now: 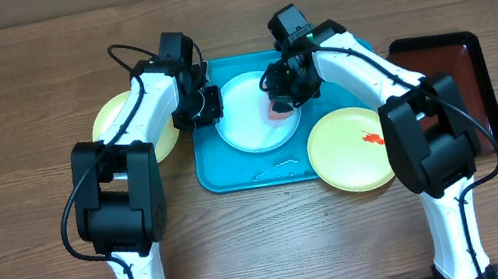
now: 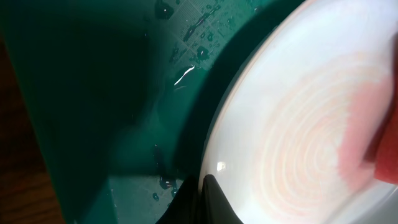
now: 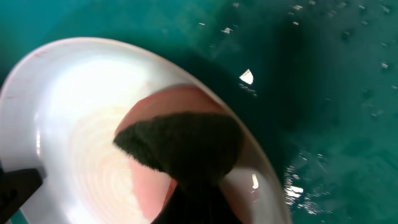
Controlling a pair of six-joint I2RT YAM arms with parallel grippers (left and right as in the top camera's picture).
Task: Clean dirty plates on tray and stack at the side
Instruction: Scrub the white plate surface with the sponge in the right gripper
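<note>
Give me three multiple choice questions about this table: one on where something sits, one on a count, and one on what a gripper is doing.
1. What lies in the middle of the teal tray?
A. a red cup
B. the white-centred plate
C. nothing

2. How many plates are in view?
A. two
B. three
C. five

3. What is the right gripper doing?
A. hanging open over bare table
B. lifting a cup
C. pressing a pink sponge on a plate

Answers:
1 B: the white-centred plate sits on the teal tray between the two arms.
2 B: besides that plate there are the left yellow plate and the smeared yellow plate.
3 C: the right wrist view shows the fingers shut on the pink sponge against the plate's white centre.
</note>
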